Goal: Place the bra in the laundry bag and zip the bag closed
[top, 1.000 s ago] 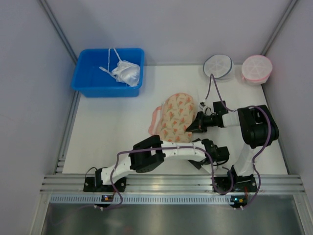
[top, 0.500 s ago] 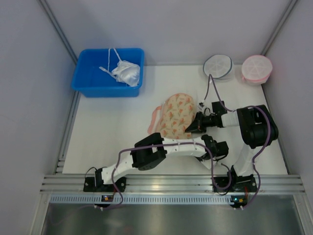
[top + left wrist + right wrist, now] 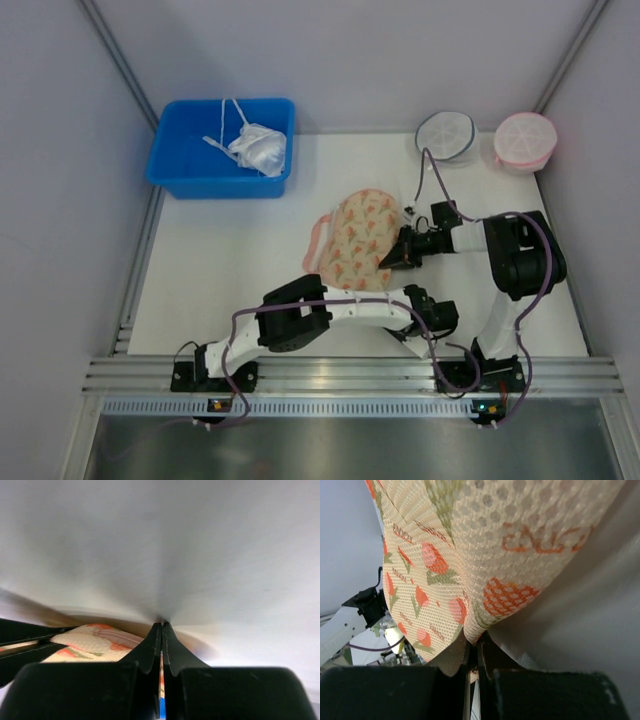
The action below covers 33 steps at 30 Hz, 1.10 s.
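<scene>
The laundry bag (image 3: 355,240), a peach-pink case with orange floral print and a pink zipper rim, lies mid-table. My right gripper (image 3: 392,258) is shut on its right edge; in the right wrist view the floral mesh (image 3: 485,555) bunches into the closed right gripper (image 3: 474,642). My left gripper (image 3: 420,296) sits just off the bag's near right corner. In the left wrist view the left gripper (image 3: 162,625) is shut, tips low over the white table, nothing visible between them, and the laundry bag (image 3: 95,640) lies to their left. The bra is in the blue bin.
A blue bin (image 3: 180,160) at the back left holds a bright white bra with thin string straps (image 3: 255,148). A round white mesh pouch (image 3: 445,133) and a round pink mesh pouch (image 3: 525,140) stand at the back right. Grey walls enclose the table.
My left gripper has gone from open to shut, and its arm has shifted slightly left. The right gripper has kept its hold on the bag's edge.
</scene>
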Each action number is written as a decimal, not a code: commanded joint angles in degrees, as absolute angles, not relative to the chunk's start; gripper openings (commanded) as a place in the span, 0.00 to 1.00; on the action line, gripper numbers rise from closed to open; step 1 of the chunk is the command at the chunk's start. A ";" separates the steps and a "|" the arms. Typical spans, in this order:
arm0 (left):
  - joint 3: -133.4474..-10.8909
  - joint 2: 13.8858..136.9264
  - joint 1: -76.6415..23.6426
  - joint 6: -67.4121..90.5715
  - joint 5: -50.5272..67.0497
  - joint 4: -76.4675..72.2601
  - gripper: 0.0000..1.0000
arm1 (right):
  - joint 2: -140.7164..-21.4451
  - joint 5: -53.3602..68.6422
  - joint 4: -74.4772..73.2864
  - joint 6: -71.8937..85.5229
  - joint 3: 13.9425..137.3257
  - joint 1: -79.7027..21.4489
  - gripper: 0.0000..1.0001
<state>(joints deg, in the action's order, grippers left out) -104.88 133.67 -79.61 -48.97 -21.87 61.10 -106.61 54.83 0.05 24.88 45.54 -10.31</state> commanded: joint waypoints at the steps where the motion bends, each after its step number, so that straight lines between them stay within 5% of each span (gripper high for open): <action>1: -100.55 133.60 -82.97 -46.23 -8.27 63.02 0.00 | -107.14 52.82 -1.84 20.66 49.47 -9.49 0.00; 12: -93.25 126.48 -85.61 -41.22 -2.55 61.88 0.00 | -109.86 52.99 -6.85 16.70 57.74 -9.14 0.00; 13: -93.69 127.00 -85.43 -41.39 -3.68 60.83 0.00 | -109.95 53.52 -8.07 16.53 59.14 -9.14 0.05; 14: -95.52 127.44 -84.73 -41.48 -4.21 60.39 0.00 | -109.78 53.96 -9.30 16.09 60.02 -9.05 0.24; 17: -101.31 130.07 -82.37 -40.96 -5.89 60.03 0.00 | -107.85 54.49 -15.28 13.28 62.14 -8.62 0.56; 20: -105.63 131.92 -79.82 -40.69 -7.73 59.07 0.00 | -104.86 54.75 -21.69 9.68 62.05 -6.87 0.73; 25: -107.58 132.02 -77.00 -40.52 -9.58 55.20 0.00 | -103.01 54.67 -30.84 1.06 59.08 -2.73 0.72; 33: -107.14 130.69 -76.82 -40.69 -11.86 48.17 0.00 | -106.52 63.80 -27.70 2.72 50.11 -2.81 0.59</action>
<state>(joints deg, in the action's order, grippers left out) -106.04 131.41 -77.10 -41.17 -11.07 56.25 -105.49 58.19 -28.64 2.83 51.70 -1.76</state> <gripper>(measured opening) 0.015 0.598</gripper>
